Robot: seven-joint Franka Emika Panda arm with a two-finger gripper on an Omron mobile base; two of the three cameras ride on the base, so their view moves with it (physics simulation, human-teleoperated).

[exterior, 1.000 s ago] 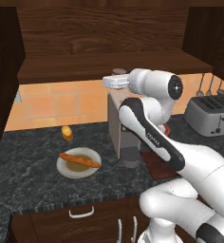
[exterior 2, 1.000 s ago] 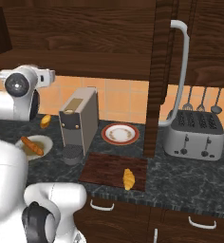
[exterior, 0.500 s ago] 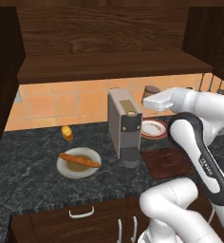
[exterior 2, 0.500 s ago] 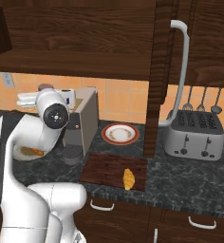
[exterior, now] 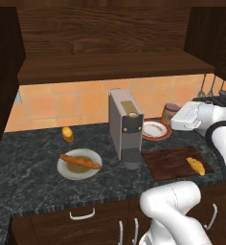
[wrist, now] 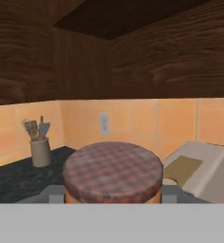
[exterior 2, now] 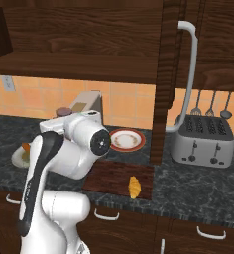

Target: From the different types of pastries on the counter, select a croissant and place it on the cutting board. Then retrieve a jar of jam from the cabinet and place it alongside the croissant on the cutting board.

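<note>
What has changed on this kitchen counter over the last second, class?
The white arm swung right, from above the grey coffee machine towards the dark reddish-brown wooden cutting board, carrying the small orange jar with brownish lid in its gripper. The golden-yellow croissant stayed on the board, the long brown bread stick on its white plate.

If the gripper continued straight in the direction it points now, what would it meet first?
Nothing close, it seems: the gripper is shut on the jar of jam. Ahead lies open air, then probably the tiled wall; depth is unclear.
</note>
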